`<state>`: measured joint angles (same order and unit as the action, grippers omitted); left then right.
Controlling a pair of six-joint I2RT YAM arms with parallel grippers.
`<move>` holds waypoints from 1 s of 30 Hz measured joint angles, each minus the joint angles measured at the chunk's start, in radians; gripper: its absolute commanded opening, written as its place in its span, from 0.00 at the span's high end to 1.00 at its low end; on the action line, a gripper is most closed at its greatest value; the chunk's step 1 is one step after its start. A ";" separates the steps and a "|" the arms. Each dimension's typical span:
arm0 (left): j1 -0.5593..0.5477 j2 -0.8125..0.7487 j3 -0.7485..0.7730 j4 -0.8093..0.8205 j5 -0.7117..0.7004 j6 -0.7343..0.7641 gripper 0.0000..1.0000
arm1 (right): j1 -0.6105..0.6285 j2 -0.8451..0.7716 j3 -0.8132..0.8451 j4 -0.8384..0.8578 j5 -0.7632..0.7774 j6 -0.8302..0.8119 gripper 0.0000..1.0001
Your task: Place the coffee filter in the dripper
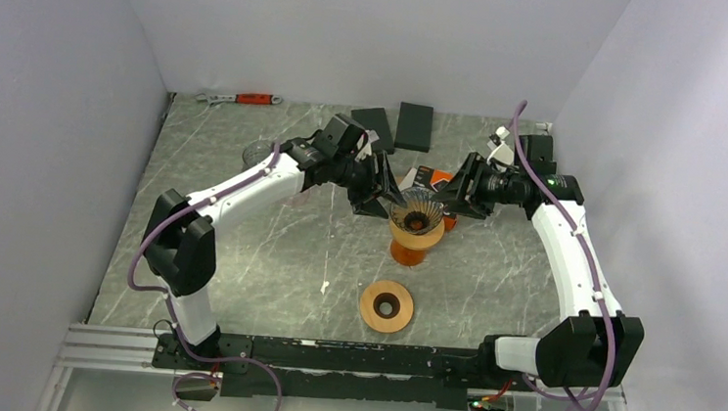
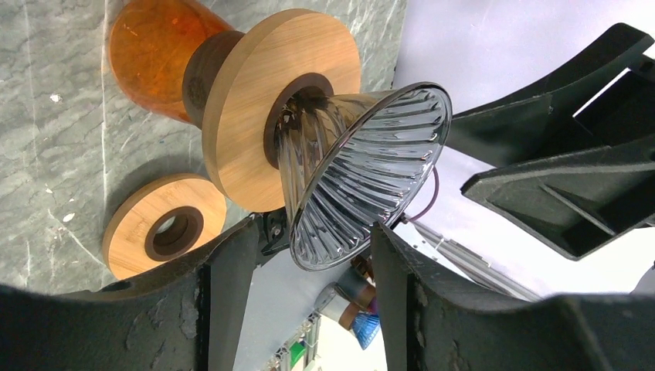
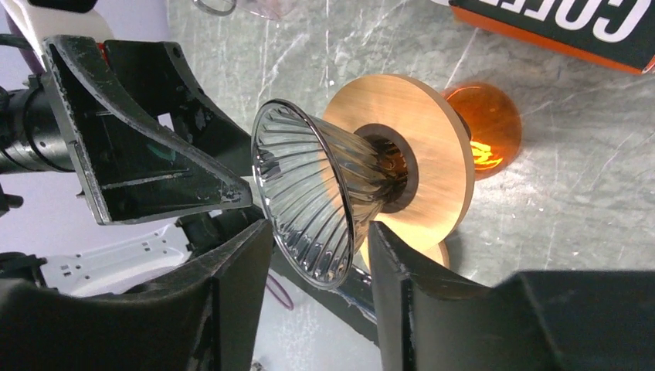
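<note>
**Finding.** The dripper (image 1: 416,213), a ribbed glass cone, sits in a wooden collar (image 2: 255,100) on top of an orange glass jar (image 1: 408,252), upright near the middle of the bench (image 1: 268,247). No coffee filter shows in any view. The cone looks bare inside, its ribs plain through the glass. I cannot tell where the filter lies.

**Claws.** The left claw (image 1: 374,193) and right claw (image 1: 451,201) face each other across the cone's rim, one on each side. In each wrist view the fingers stand spread with the rim between them, close up against one finger. Both claws are released and neither carries anything.

**Other items.** A spare wooden ring (image 1: 387,305) lies flat on the bench, nearer the arm bases than the dripper. A coffee box (image 1: 431,178) lies just behind the dripper.

**Step in hand, as judged.** The stand looks assembled and let go, so the filter step itself appears not yet begun.

**Next move calls for.** The filter must first be located, and one arm must draw clear of the cone to fetch it. The paper will want a light pinch at its edge, then lowering point-down into the cone's mouth. The stack is tall and narrow, so a sideways knock could tip it.
</note>
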<state>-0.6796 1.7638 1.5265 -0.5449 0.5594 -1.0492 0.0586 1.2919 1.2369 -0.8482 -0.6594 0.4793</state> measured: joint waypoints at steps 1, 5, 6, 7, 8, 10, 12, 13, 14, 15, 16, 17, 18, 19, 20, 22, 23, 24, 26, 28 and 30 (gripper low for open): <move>0.000 -0.002 0.000 0.002 0.000 0.000 0.40 | 0.000 0.000 0.000 -0.001 0.000 -0.001 0.56; 0.000 -0.002 0.000 0.000 0.000 0.000 0.44 | 0.000 0.000 -0.021 0.001 0.000 -0.006 0.64; 0.000 -0.002 0.000 0.001 0.000 0.001 0.45 | 0.000 0.000 -0.030 0.002 0.001 -0.008 0.66; 0.000 -0.002 0.000 0.001 0.000 0.002 0.46 | 0.000 0.000 -0.045 0.003 0.001 -0.010 0.67; 0.000 -0.002 0.000 0.000 0.000 0.002 0.47 | 0.000 0.000 -0.051 0.002 0.001 -0.013 0.69; 0.000 -0.002 -0.002 0.000 0.000 0.007 0.50 | 0.000 0.003 -0.068 0.002 0.001 -0.018 0.71; 0.000 -0.002 -0.007 0.005 0.000 0.008 0.53 | 0.000 0.006 -0.077 0.002 0.003 -0.023 0.73; 0.000 -0.002 -0.011 0.008 0.000 0.008 0.56 | 0.000 0.007 -0.081 0.003 0.004 -0.026 0.75; 0.000 -0.002 -0.017 0.010 0.000 0.008 0.58 | 0.000 0.008 -0.084 0.003 0.004 -0.027 0.75; 0.000 -0.001 -0.023 0.010 0.000 0.007 0.61 | 0.000 0.009 -0.085 0.003 0.004 -0.028 0.76; 0.000 -0.001 -0.028 0.010 0.000 0.007 0.62 | 0.000 0.010 -0.087 0.004 0.004 -0.031 0.78; 0.000 -0.001 -0.032 0.010 0.000 0.007 0.63 | 0.000 0.012 -0.089 0.004 0.004 -0.032 0.79; 0.000 -0.001 -0.034 0.010 0.001 0.007 0.64 | 0.000 0.014 -0.090 0.005 0.004 -0.033 0.79; -0.001 -0.001 -0.034 0.014 0.002 0.008 0.65 | 0.000 0.017 -0.092 0.006 0.000 -0.034 0.79; -0.001 -0.001 -0.034 0.017 0.002 0.008 0.67 | 0.000 0.018 -0.093 0.008 0.000 -0.035 0.80; -0.003 -0.001 -0.034 0.025 0.003 0.008 0.69 | 0.000 0.019 -0.094 0.010 0.000 -0.036 0.82; -0.003 0.000 -0.034 0.029 0.005 0.008 0.70 | 0.000 0.020 -0.094 0.011 0.000 -0.038 0.83; -0.003 0.000 -0.034 0.031 0.006 0.008 0.70 | 0.000 0.020 -0.094 0.011 0.001 -0.040 0.83; -0.005 0.001 -0.034 0.036 0.012 0.008 0.71 | 0.000 0.020 -0.097 0.012 0.001 -0.043 0.86; -0.005 0.001 -0.034 0.042 0.016 0.008 0.71 | 0.000 0.020 -0.101 0.015 0.000 -0.043 0.86; -0.005 0.001 -0.034 0.046 0.017 0.008 0.73 | 0.000 0.023 -0.104 0.019 -0.001 -0.043 0.87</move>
<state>-0.6842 1.7649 1.4925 -0.4992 0.5766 -1.0416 0.0582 1.3148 1.1328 -0.8288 -0.6605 0.4366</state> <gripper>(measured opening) 0.292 0.178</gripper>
